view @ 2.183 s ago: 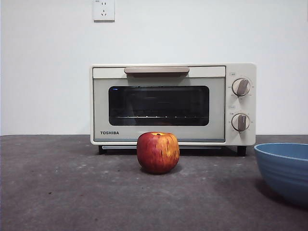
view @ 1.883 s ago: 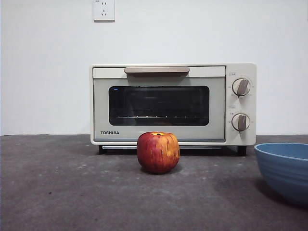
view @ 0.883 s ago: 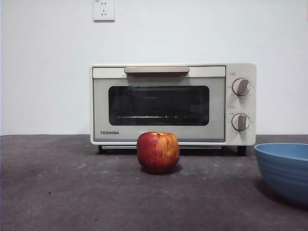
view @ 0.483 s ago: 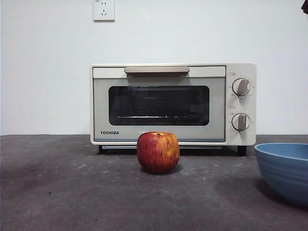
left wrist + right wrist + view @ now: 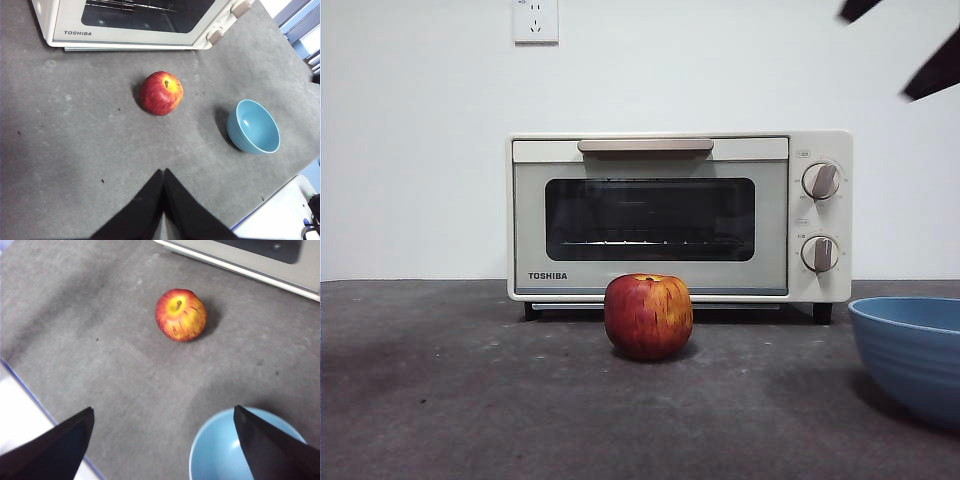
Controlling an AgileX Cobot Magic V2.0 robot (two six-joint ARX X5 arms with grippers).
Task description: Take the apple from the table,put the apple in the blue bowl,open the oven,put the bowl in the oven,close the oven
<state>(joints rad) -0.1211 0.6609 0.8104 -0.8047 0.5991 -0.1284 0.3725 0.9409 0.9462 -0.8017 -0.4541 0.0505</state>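
Observation:
The red apple (image 5: 648,317) stands on the dark grey table (image 5: 470,400) in front of the cream TOSHIBA oven (image 5: 680,217), whose door is closed. The apple (image 5: 161,93) and the empty blue bowl (image 5: 253,126) lie apart in the left wrist view; my left gripper (image 5: 163,172) is shut, high above the table and well short of the apple. My right gripper (image 5: 162,417) is open, hovering above the apple (image 5: 181,314) and the bowl (image 5: 240,450). Its black tips (image 5: 935,65) show at the top right of the front view. The bowl (image 5: 910,355) sits at the right edge there.
A wall socket (image 5: 535,20) is on the white wall behind the oven. The table's edge (image 5: 30,390) shows in the right wrist view, and a white surface (image 5: 280,210) lies past the table's corner in the left wrist view.
A black gripper has come into the front view at the top right corner, reaching lower than half a second ago. The apple, bowl and oven have not moved.

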